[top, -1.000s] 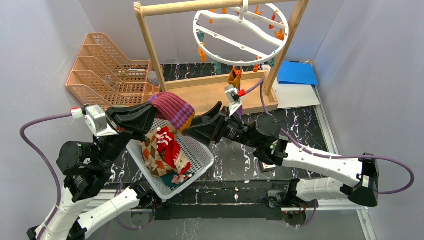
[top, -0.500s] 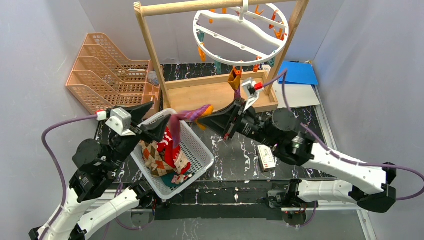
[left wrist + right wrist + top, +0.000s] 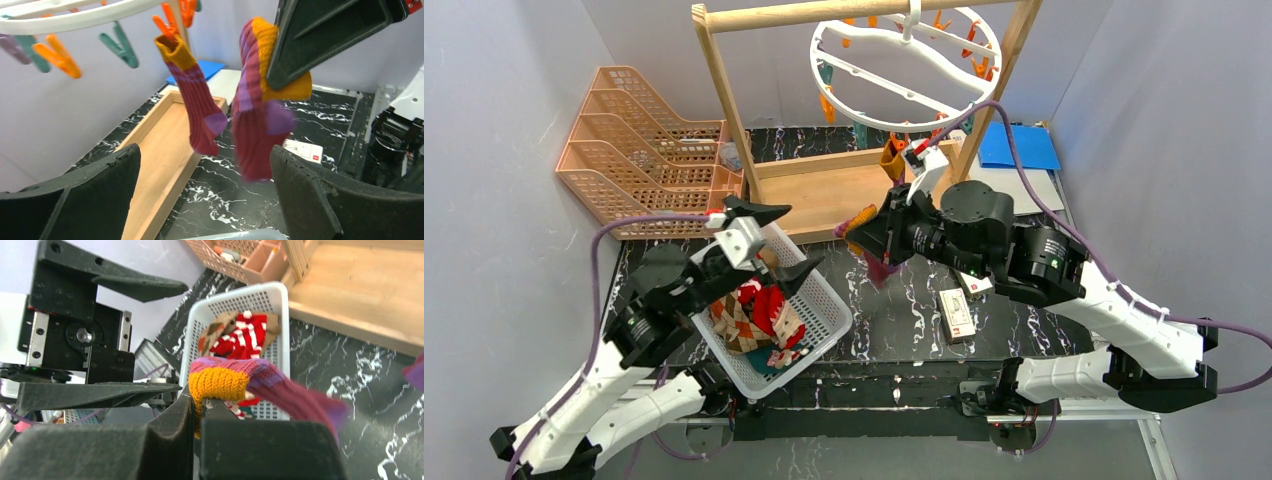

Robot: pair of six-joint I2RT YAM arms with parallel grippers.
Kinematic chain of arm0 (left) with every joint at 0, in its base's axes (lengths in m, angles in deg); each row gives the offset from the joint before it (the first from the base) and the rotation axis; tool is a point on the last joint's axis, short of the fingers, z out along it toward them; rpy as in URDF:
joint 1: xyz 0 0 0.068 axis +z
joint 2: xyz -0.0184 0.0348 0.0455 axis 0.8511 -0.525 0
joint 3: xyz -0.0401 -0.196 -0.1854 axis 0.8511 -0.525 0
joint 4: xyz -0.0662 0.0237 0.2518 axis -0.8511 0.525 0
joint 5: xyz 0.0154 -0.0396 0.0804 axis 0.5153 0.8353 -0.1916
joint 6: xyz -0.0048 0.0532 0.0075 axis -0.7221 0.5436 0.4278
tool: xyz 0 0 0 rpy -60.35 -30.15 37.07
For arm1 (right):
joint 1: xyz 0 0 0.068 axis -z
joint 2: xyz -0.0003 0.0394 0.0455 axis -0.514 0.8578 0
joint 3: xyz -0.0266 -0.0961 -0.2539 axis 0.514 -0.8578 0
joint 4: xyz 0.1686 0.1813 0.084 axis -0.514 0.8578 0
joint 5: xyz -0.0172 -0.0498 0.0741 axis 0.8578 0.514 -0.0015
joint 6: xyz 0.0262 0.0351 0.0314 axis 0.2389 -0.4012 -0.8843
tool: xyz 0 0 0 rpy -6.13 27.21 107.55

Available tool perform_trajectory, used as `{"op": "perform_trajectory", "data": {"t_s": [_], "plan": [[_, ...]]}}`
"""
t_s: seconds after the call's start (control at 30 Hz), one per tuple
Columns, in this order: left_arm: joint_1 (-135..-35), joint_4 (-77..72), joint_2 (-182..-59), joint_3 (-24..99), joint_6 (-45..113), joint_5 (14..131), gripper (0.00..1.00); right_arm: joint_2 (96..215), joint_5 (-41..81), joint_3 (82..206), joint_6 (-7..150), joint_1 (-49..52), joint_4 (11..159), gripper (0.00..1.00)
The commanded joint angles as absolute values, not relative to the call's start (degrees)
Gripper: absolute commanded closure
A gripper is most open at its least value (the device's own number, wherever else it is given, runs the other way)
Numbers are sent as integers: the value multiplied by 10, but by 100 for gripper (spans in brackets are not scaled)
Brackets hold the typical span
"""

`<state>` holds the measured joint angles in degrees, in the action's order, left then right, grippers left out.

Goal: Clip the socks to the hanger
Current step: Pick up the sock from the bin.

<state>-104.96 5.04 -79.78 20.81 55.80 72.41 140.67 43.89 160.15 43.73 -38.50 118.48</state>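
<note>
Maroon sock [image 3: 220, 385] hung clenched by its cuff in my right gripper [image 3: 200, 405]; left gripper [image 3: 802, 238] gaped empty. Next it needed my left gripper on its cuff too, before lifting to a free clip [image 3: 120, 47] on the hanger [image 3: 60, 22].

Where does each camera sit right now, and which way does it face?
Top external: above and behind, looking down on the table, basket and hanger; left arm and right arm show.
Left wrist: on the left arm, facing the hanger and clipped sock; its open jaws below.
Right wrist: on the right arm, looking back at the basket; its jaws pinch the unclipped sock.
Shared: both wrist views show that unclipped sock.
</note>
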Motion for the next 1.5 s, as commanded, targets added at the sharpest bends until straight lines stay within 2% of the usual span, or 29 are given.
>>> {"op": "perform_trajectory", "data": {"t_s": [0.0,0.2,0.63,0.93,1.13,1.2,1.33,1.37,1.47], "plan": [[-1051,-27,-833,208,570,802,2,1405,442,1635,394,-385,1249,99],[-1051,-49,-863,215,577,809,10,1406,432,1647,363,-384,1261,99],[-1051,-54,-884,224,645,833,15,1428,413,1670,327,-385,1273,99],[-1052,-59,-896,236,654,859,29,1436,409,1669,316,-384,1267,99],[-1051,-64,-894,231,644,872,48,1434,408,1658,305,-384,1257,99],[-1051,-67,-891,228,639,876,60,1436,407,1657,302,-384,1255,99],[-1051,-73,-887,219,631,872,91,1439,404,1660,302,-384,1250,99],[-1051,-74,-886,217,627,867,99,1438,404,1660,304,-384,1249,94],[-1051,-81,-881,206,605,845,100,1429,405,1654,317,-384,1238,53]]}}
